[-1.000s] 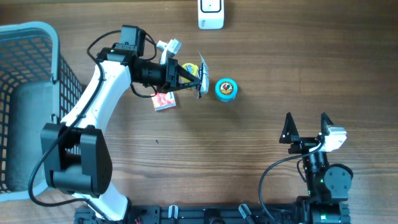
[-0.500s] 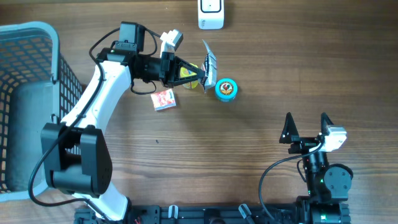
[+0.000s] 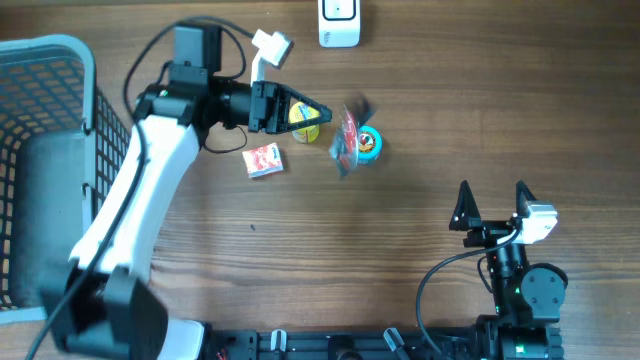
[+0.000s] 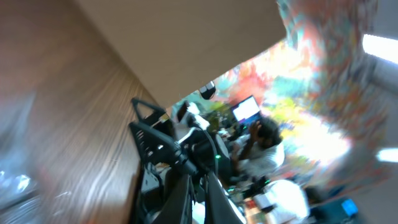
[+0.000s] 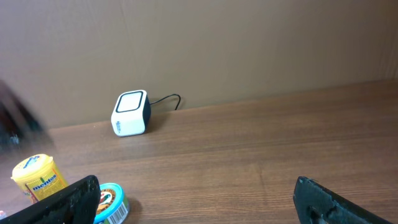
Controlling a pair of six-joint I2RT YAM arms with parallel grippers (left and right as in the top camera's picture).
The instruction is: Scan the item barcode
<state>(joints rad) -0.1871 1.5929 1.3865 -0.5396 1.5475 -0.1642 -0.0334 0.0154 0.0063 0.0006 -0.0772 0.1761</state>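
Blue basket at left; yellow tub near blue tin.

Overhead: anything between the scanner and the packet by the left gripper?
No. The overhead view shows only bare table between the scanner and the blurred packet; the yellow tub sits off that line.

Brown wood-grain counter fills the overhead view edge to edge, grain running side to side. From the right wrist, a plain tan wall rises straight off the counter's far edge, with a faint vertical seam at 3 o'clock. The left wrist view is tilted and blurred: colourful backdrop at 1 o'clock, lit screen near centre, bright light at 2 o'clock
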